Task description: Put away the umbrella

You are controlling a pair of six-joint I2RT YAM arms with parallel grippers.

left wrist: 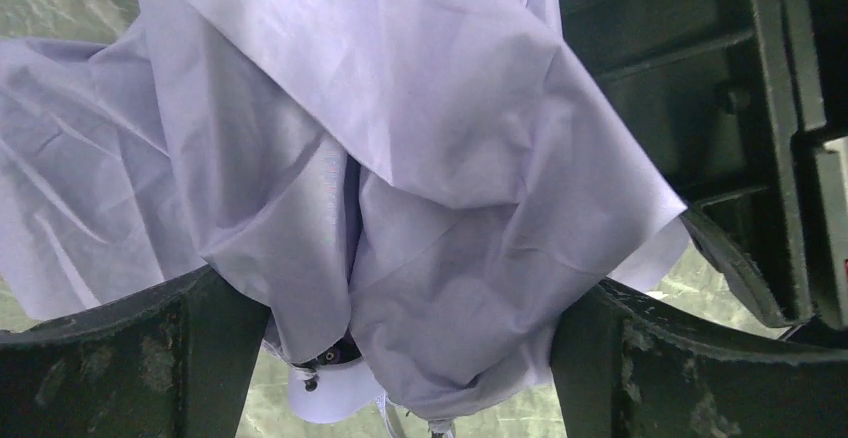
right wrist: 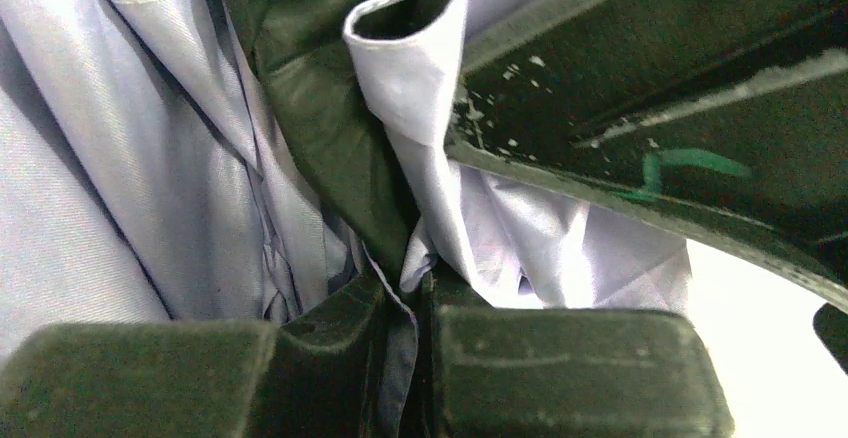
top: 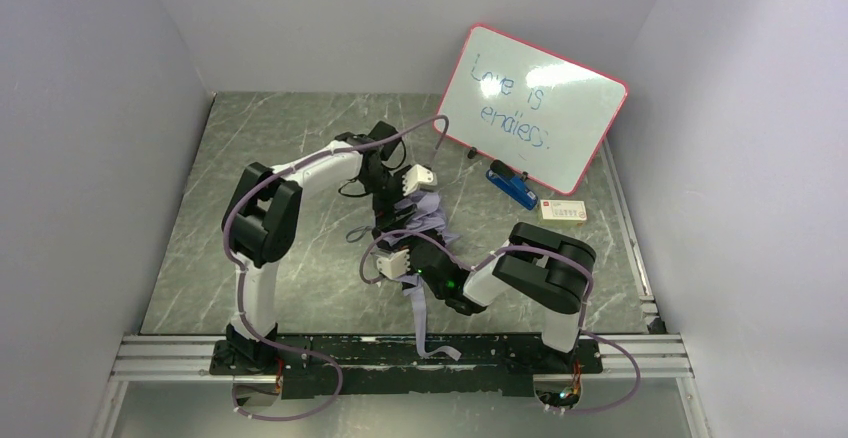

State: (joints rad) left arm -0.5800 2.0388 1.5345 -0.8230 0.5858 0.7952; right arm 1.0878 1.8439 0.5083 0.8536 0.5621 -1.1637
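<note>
The umbrella is a crumpled bundle of pale lavender fabric held up between my two grippers at the table's middle, with a strip hanging down toward the near rail. My left gripper reaches in from the far side. In the left wrist view it stands open and wide, with the bunched fabric filling the gap between its fingers. My right gripper is on the near side. In the right wrist view it is shut on a thin fold of the umbrella's fabric. Shaft and handle are hidden.
A red-framed whiteboard leans at the back right, with a blue object and a small white box in front of it. Grey walls close in on three sides. A metal rail runs along the near edge.
</note>
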